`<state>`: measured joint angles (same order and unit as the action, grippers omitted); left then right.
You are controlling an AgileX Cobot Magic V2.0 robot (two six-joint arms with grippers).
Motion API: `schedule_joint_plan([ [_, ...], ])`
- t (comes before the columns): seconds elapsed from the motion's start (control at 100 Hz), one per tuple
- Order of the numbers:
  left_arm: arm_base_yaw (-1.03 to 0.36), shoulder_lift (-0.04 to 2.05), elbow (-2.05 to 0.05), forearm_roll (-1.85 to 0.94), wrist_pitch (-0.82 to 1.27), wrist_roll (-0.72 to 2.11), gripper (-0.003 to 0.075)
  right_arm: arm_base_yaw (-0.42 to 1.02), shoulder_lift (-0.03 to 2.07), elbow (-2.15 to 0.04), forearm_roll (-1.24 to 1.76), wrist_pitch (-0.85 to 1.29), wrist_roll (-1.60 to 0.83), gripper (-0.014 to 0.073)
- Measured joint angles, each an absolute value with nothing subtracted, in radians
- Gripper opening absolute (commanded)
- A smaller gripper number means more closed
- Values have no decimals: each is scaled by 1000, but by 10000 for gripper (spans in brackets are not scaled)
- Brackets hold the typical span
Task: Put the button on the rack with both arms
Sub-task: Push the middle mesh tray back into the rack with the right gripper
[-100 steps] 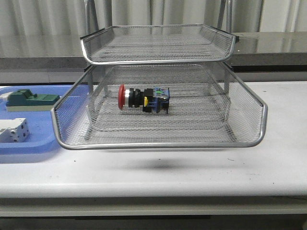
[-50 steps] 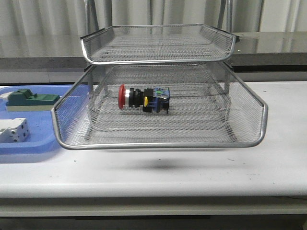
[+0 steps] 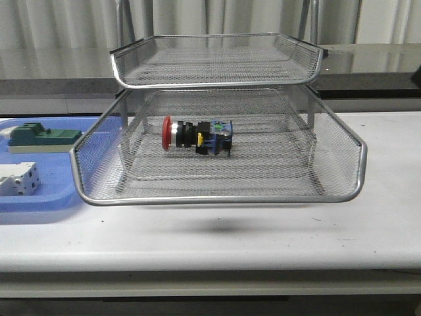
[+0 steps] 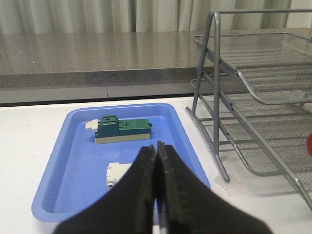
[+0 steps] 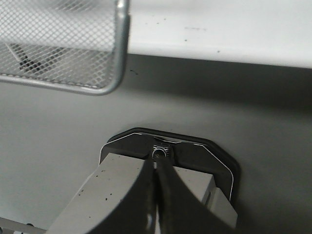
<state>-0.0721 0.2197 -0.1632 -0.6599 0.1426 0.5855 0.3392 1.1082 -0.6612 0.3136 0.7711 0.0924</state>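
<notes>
The button [image 3: 197,136], with red head, silver ring, black-yellow middle and blue rear block, lies on its side in the lower tray of the silver wire-mesh rack [image 3: 217,191]. No gripper shows in the front view. In the left wrist view my left gripper [image 4: 157,148] is shut and empty above the blue tray; the rack's frame [image 4: 214,102] stands beside it, and a sliver of the button's red head [image 4: 309,145] shows at the frame edge. In the right wrist view my right gripper [image 5: 156,163] is shut and empty, in front of the table's edge, with a tray corner of the rack [image 5: 117,58] above it.
A flat blue tray [image 3: 39,197] left of the rack holds a green block [image 3: 43,138] and a white-grey terminal block [image 3: 18,179]. Both also show in the left wrist view: the green block [image 4: 122,130] and the terminal block [image 4: 117,173].
</notes>
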Motion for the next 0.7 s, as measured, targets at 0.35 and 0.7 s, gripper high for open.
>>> schedule_joint_plan([
  [0.35, -72, 220, -163, -660, 143, 586, -20, 541, 1270, -663, 366, 634, 90, -108],
  [0.7, -72, 220, -163, -660, 143, 586, -20, 703, 1398, -663, 376, 428, 88, -108],
])
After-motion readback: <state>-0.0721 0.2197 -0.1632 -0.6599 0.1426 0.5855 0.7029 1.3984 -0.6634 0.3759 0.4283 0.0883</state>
